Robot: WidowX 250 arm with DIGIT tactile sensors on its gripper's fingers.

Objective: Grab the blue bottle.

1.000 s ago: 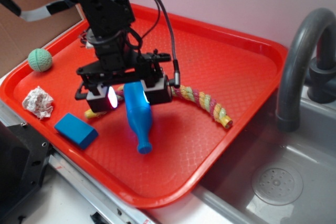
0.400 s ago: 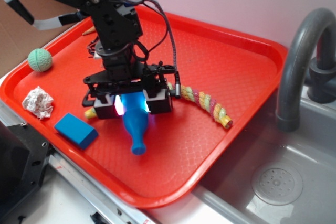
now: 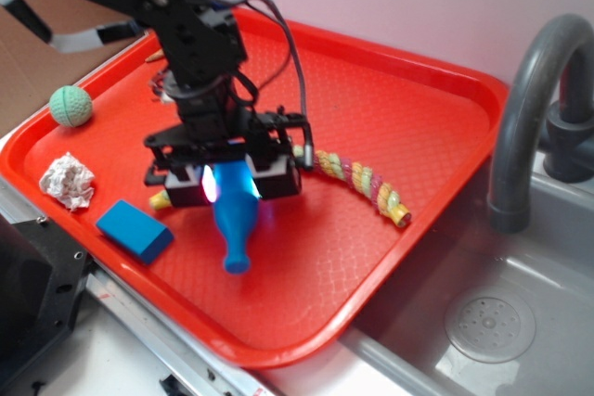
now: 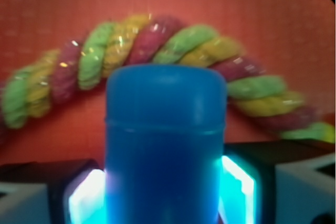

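Red plastic forms the tray that fills most of the exterior view, with a grey sink basin and a dark grey faucet at the right of the frame.

Position of the task object: the blue bottle sits slightly left of the frame centre, between the two finger blocks of the gripper. Its wide body is up between the blocks; its narrow neck points down and toward the lower edge of the frame. Whether the neck touches the tray surface cannot be determined.

Gripper state: the jaws are clenched on the bottle body. In the wrist view the blue bottle fills the centre, and a lit pad presses against each side of it with no gap visible.

Other items on the tray:
- A twisted rope toy in green, yellow and pink lies just behind the gripper and runs toward the right. In the wrist view it arches above the bottle.
- A flat blue block lies at lower left.
- A crumpled white wad lies left of the block.
- A green ball rests near the left rim.
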